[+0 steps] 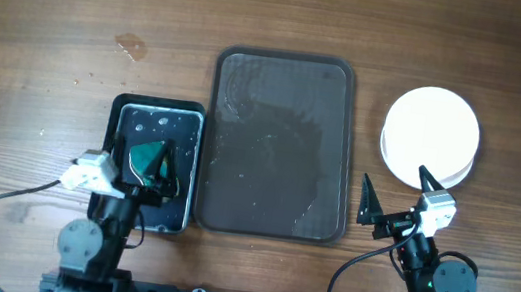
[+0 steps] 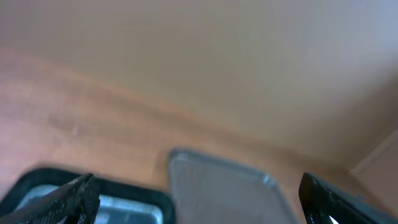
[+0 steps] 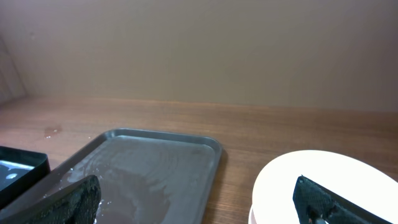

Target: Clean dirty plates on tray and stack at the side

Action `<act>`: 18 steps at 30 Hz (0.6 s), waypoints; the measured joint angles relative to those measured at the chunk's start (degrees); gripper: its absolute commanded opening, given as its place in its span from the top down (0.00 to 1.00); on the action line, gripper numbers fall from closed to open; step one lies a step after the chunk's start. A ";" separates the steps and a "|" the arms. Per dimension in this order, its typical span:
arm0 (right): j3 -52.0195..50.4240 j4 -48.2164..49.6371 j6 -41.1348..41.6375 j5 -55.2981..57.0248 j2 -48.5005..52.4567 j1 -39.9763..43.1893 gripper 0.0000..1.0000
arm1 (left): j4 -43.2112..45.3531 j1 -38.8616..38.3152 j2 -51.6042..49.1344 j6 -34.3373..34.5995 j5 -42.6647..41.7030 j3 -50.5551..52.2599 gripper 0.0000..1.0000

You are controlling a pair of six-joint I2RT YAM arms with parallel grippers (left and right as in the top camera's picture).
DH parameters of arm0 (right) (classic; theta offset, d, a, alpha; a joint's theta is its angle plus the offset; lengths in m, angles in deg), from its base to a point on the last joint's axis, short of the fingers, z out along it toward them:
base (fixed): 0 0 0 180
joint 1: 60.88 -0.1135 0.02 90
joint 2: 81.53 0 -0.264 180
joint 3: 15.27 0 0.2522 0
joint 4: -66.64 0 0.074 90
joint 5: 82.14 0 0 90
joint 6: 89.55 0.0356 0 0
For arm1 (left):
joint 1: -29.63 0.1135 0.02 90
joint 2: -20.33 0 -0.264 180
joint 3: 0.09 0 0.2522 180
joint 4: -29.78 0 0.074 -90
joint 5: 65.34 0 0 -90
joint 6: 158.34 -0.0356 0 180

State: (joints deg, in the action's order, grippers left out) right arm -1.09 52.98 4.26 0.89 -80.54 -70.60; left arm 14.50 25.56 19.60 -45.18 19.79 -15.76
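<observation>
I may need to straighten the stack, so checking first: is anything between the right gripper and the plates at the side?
Nothing visible. The right gripper, jaws open, sits just short of the stacked plates, with only bare table between them. The tray to its left holds no plates.

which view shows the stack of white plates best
The overhead view: the stack of plates shows whole, plain white on top, right of the tray. The right wrist view catches only part of it, cut off by the frame's edge. The left wrist view does not show it.
</observation>
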 measured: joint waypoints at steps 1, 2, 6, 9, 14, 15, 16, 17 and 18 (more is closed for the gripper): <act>0.00 0.00 0.00 0.00 0.00 0.00 0.00 | -1.42 -0.13 -0.02 0.00 0.37 0.92 0.00; 0.00 0.00 0.00 0.00 0.00 0.00 0.00 | -2.10 -0.20 -0.02 0.02 0.55 1.42 0.00; 0.00 0.00 0.00 0.00 0.00 0.00 0.00 | -2.10 -0.31 -0.04 0.02 0.98 1.44 0.00; 0.00 0.00 0.00 0.00 0.00 0.00 0.00 | -2.10 -0.33 -0.04 0.02 0.98 1.44 0.00; 0.00 0.00 0.00 0.00 0.00 0.00 0.00 | -2.10 -0.33 -0.04 0.02 1.16 1.44 0.00; 0.00 0.00 0.00 0.00 0.00 0.00 0.00 | -2.10 -0.33 -0.04 0.02 1.16 1.44 0.00; 0.00 0.00 0.00 0.00 0.00 0.00 0.00 | -2.10 -0.33 -0.04 0.02 1.16 1.44 0.00; 0.00 0.00 0.00 0.00 0.00 0.00 0.00 | -2.10 -0.33 -0.04 0.02 1.16 1.44 0.00; 0.00 0.00 0.00 0.00 0.00 0.00 0.00 | -2.10 -0.33 -0.04 0.02 1.16 1.44 0.00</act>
State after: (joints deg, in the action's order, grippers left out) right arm -1.09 52.98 4.26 0.89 -80.54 -70.60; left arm 12.40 25.23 19.55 -45.16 20.95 -14.32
